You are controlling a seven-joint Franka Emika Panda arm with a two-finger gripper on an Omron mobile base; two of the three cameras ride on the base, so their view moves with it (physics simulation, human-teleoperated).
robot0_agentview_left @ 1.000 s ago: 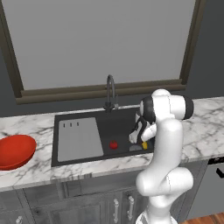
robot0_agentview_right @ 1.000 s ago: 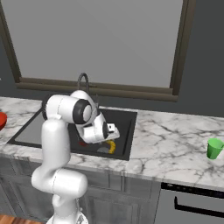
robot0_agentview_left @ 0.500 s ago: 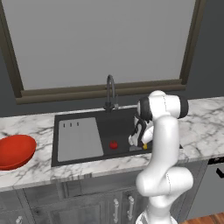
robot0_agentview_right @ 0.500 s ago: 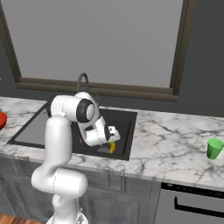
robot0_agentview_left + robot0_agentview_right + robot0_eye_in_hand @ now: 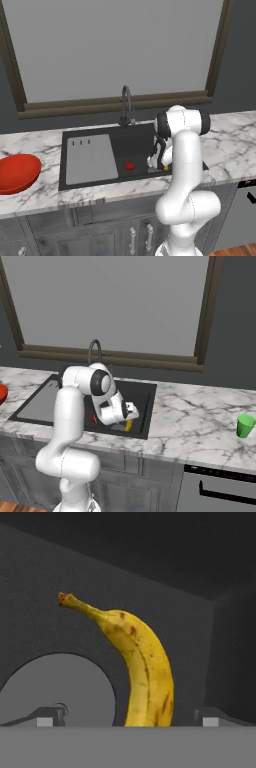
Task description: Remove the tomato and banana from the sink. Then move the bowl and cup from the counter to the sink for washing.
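Step in hand: pulling the banana point(image 5: 145, 667) out of the sink point(image 5: 137, 145). Fingers point(image 5: 50, 716) spread wide, one each side of it, nothing pinched yet. Next move calls for a short drop, then close on the fruit's middle. Arm folds down from the elbow, wrist low in the basin's right end. Tomato point(image 5: 129, 165) sits left of it; bowl point(image 5: 17, 172) and cup point(image 5: 245, 425) wait on the counter point(image 5: 200, 421).
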